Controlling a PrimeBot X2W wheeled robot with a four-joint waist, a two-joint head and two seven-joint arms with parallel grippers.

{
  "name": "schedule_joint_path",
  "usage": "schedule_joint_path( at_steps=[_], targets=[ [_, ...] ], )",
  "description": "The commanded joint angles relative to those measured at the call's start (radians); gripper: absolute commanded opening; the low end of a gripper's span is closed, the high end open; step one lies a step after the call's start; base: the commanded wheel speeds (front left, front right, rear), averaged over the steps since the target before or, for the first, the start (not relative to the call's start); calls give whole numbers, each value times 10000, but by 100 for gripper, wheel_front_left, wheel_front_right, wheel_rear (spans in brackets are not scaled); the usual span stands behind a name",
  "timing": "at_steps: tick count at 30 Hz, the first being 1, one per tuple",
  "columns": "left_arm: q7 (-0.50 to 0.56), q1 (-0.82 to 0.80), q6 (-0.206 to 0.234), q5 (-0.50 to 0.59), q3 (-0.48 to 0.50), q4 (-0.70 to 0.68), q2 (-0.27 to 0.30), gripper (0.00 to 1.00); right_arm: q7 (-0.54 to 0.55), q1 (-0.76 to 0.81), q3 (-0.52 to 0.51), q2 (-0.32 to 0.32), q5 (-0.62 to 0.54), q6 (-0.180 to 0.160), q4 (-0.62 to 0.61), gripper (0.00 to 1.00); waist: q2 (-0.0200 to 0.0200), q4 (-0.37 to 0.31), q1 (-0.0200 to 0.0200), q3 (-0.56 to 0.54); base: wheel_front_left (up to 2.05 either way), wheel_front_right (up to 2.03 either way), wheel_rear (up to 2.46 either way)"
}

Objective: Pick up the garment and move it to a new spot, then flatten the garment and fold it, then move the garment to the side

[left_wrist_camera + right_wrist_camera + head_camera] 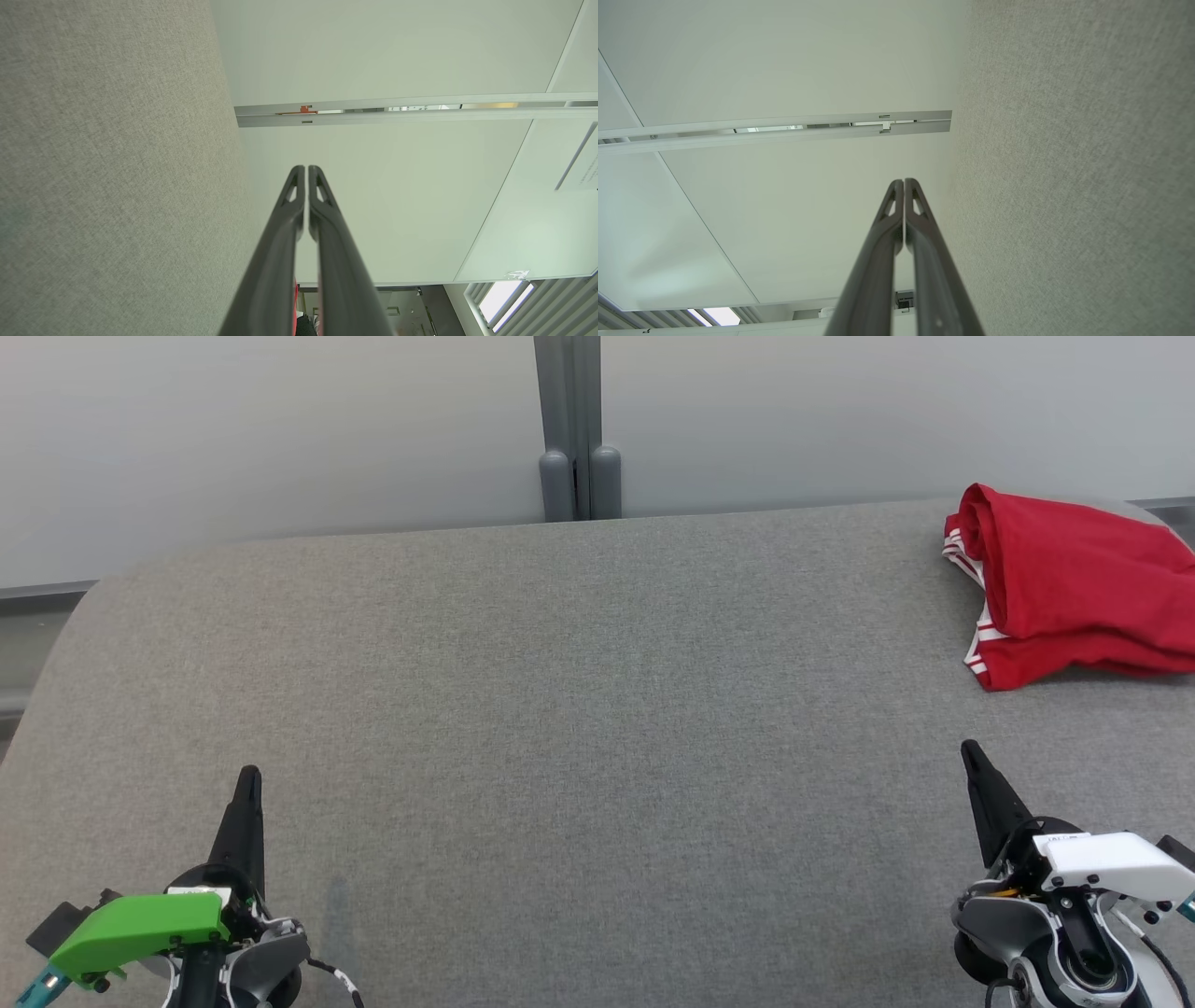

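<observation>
A red garment [1074, 583] with white striped trim lies folded in a bundle at the far right of the grey fabric surface [579, 709]. My left gripper [248, 777] hovers at the lower left, shut and holding nothing. At the lower right my right gripper [969, 749] is likewise shut and holding nothing, a short way in front of the garment. In the left wrist view the left gripper [306, 169] has its tips pressed together, and the right gripper [903, 182] looks the same in the right wrist view. A sliver of red garment [295, 310] peeks from far behind the left fingers.
Pale wall panels rise behind the surface, joined by a grey vertical post [577, 429]. The surface's far edge curves down at the left corner [65, 616]. The garment runs past the head view's right border.
</observation>
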Motion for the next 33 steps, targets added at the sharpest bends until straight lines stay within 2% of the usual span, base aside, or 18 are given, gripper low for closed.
schedule_joint_path(
  at_steps=[1, 33],
  targets=[
    [46, -110, -39, -6, 32, -28, 76, 0, 44, -70, -25, -2, 54, 4, 23, 0, 0, 0, 0, 0, 0, 0, 0],
    [43, -109, -39, -7, 29, -29, 75, 0, 37, -67, -16, -3, 62, 4, 21, 0, 0, 0, 0, 0, 0, 0, 0]
  ],
)
